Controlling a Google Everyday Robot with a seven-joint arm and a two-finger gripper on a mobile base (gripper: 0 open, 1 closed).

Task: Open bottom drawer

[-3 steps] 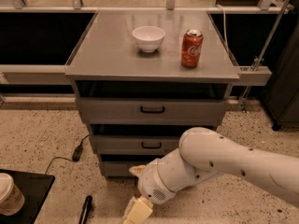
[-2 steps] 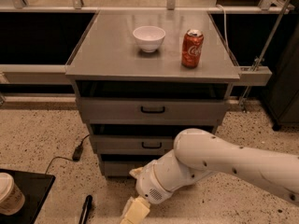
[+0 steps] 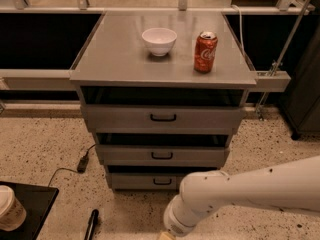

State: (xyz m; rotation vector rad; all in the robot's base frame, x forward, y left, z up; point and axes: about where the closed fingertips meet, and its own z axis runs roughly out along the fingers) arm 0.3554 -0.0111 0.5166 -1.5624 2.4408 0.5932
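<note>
The bottom drawer (image 3: 142,181) is the lowest of three grey drawers in the metal cabinet, with a small black bar handle (image 3: 162,181). It sits nearly flush with the cabinet front. My white arm (image 3: 240,194) reaches in from the right, and its elbow covers the drawer's right end. My gripper (image 3: 164,235) is at the bottom edge of the camera view, in front of and below the drawer. Only a tan tip of it shows, and it is apart from the handle.
A white bowl (image 3: 159,40) and a red cola can (image 3: 205,52) stand on the cabinet top. The middle drawer (image 3: 162,155) and the top drawer (image 3: 163,117) are above. A paper cup (image 3: 10,214) is on a black surface at left, and a black stick (image 3: 91,224) and a cable plug (image 3: 82,163) are at floor left.
My arm has swung lower and to the right, uncovering the bottom drawer's handle. The gripper has dropped almost out of the view. The drawers have not moved.
</note>
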